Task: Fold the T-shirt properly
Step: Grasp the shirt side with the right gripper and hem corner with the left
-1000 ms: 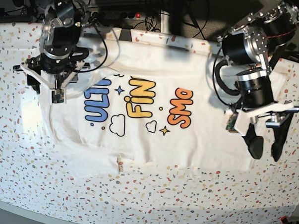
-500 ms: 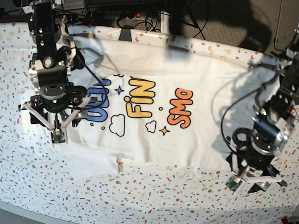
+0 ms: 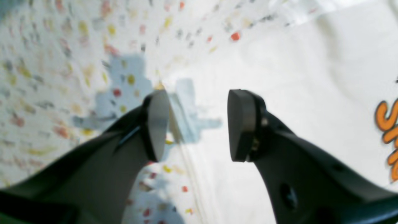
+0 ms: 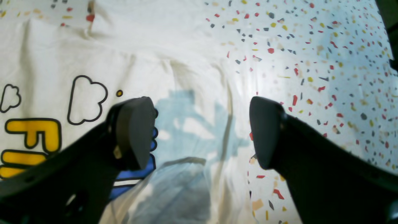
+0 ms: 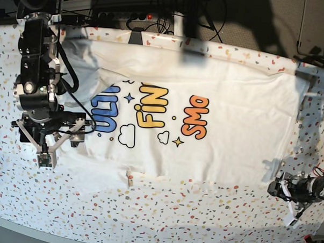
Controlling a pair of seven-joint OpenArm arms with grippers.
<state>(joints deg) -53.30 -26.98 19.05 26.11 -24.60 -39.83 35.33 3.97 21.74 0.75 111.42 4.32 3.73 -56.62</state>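
The white T-shirt point(image 5: 225, 140) lies partly folded on the speckled table cover point(image 5: 174, 219), with its blue, yellow and orange print facing up. My right gripper point(image 5: 46, 135) hangs over the shirt's left end. In the right wrist view it point(image 4: 199, 133) is open, high above wrinkled white cloth point(image 4: 186, 81) beside the blue lettering point(image 4: 136, 174). My left gripper point(image 5: 291, 194) is low at the shirt's front right corner. In the left wrist view it point(image 3: 199, 124) is open and straddles the shirt's edge point(image 3: 186, 155), with the orange lettering point(image 3: 388, 130) at far right.
The table's front edge point(image 5: 146, 236) runs along the bottom of the base view. Cables and dark equipment point(image 5: 145, 5) sit behind the table's back edge. A small tag point(image 5: 130, 179) shows on the shirt's front edge.
Both arms have moved toward the table's front. The left arm swung from beside the shirt's right end to its front right corner. The right arm moved down along the shirt's left end.
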